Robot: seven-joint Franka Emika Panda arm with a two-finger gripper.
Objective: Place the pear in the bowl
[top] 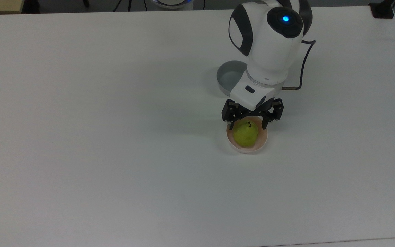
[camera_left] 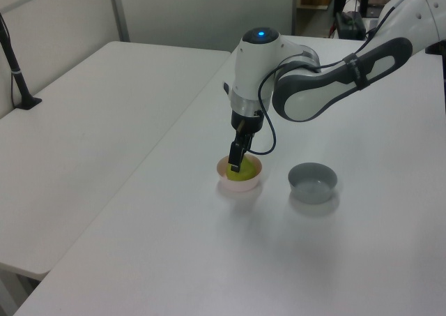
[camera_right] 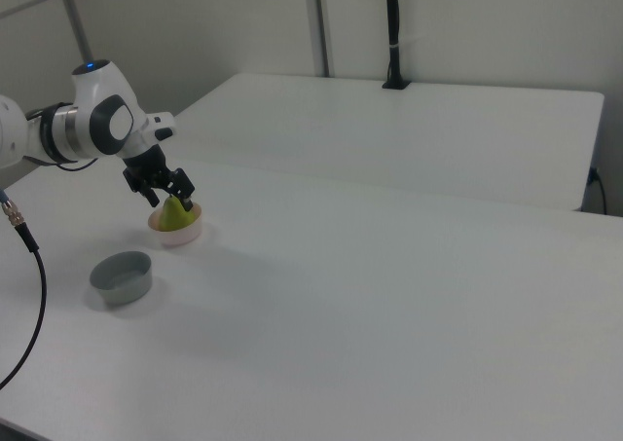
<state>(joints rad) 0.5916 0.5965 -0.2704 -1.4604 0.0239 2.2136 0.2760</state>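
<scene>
- Top view: A white table holds a pale pink bowl with a yellow-green pear sitting inside it, its short dark stem pointing toward the top view's upper edge.
- Top view: The gripper of the white robot arm hangs just over the stem end of the pear. Its two black fingers are spread apart, one on each side of the fruit's upper part, with a visible gap between each finger and the pear, so the fruit is released and rests in the bowl on its own.
- Top view: A grey bowl stands on the table near the pink one, toward the top view's upper edge, partly hidden by the arm.
- Left view: The gripper points down into the pink bowl, and the pear shows as a yellow-green patch inside the rim, directly under the fingertips. The grey bowl sits apart on the left view's right.
- Right view: The pear stands upright in the pink bowl, its narrow end just below the parted fingers of the gripper. The grey bowl lies nearer the camera, toward the right view's left.
</scene>
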